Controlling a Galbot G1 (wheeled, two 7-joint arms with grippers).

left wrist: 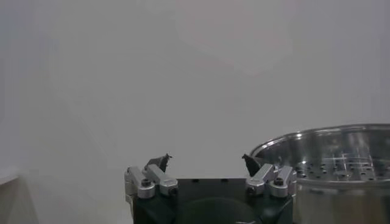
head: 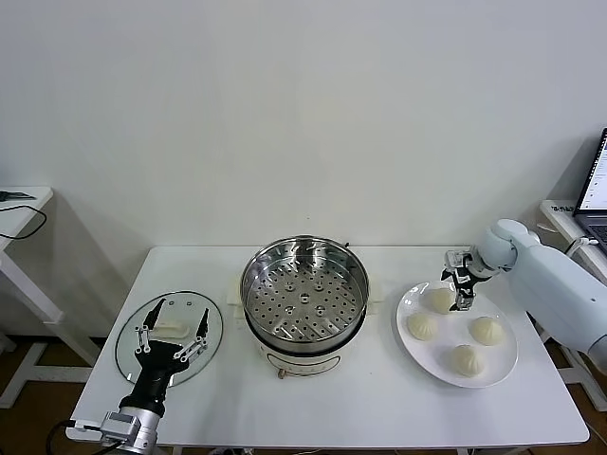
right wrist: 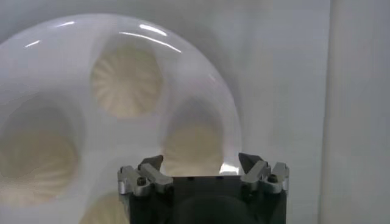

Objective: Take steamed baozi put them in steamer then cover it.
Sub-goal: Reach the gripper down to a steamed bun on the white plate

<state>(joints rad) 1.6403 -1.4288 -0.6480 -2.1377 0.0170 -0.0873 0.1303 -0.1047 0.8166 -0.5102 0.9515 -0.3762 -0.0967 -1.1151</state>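
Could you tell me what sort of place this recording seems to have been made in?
Probably a lab or office test room, not a kitchen: a plain white table against a bare wall, an open laptop on a side desk, and only a steamer, its glass cover and a plate of baozi.

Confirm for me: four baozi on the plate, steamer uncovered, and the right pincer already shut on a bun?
Not quite. In the right wrist view the right pincer is open above the baozi, gripping nothing. The plate and the uncovered steamer are as you say.
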